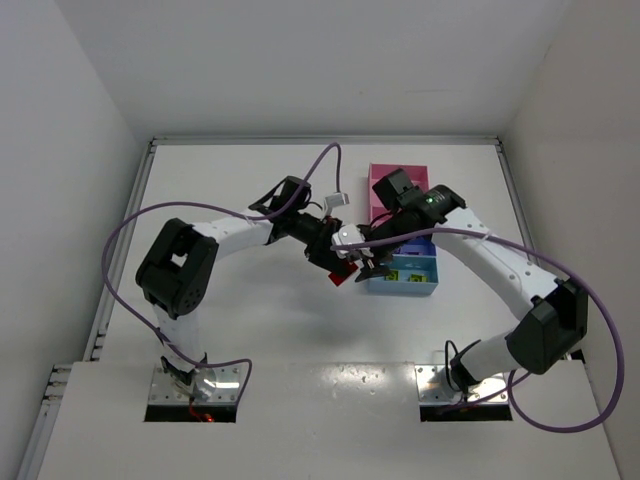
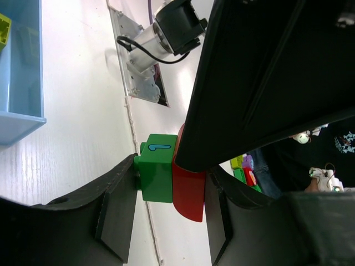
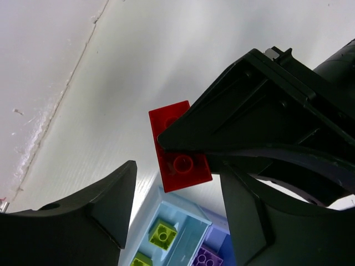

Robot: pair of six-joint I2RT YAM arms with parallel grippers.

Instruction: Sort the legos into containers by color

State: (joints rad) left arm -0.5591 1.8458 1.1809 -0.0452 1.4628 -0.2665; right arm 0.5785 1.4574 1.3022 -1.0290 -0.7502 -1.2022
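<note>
My left gripper (image 2: 173,185) is shut on a green brick (image 2: 158,174) joined to a red brick (image 2: 188,191) and holds the pair above the table, just left of the tray (image 1: 405,289). In the top view the left gripper (image 1: 338,262) and the red brick (image 1: 343,276) sit close against my right gripper (image 1: 376,264). My right gripper (image 3: 177,169) is open, its fingers either side of and below the red brick (image 3: 180,149), not touching it. Yellow-green bricks (image 3: 162,234) lie in the light blue compartment (image 3: 191,244), a purple brick (image 3: 208,257) in the dark blue one.
The pink compartment (image 1: 378,186) is at the tray's far end, partly hidden by the right arm. The light blue compartment also shows in the left wrist view (image 2: 22,83). A few more bricks (image 2: 246,169) show small through a gap beside the left gripper's right finger.
</note>
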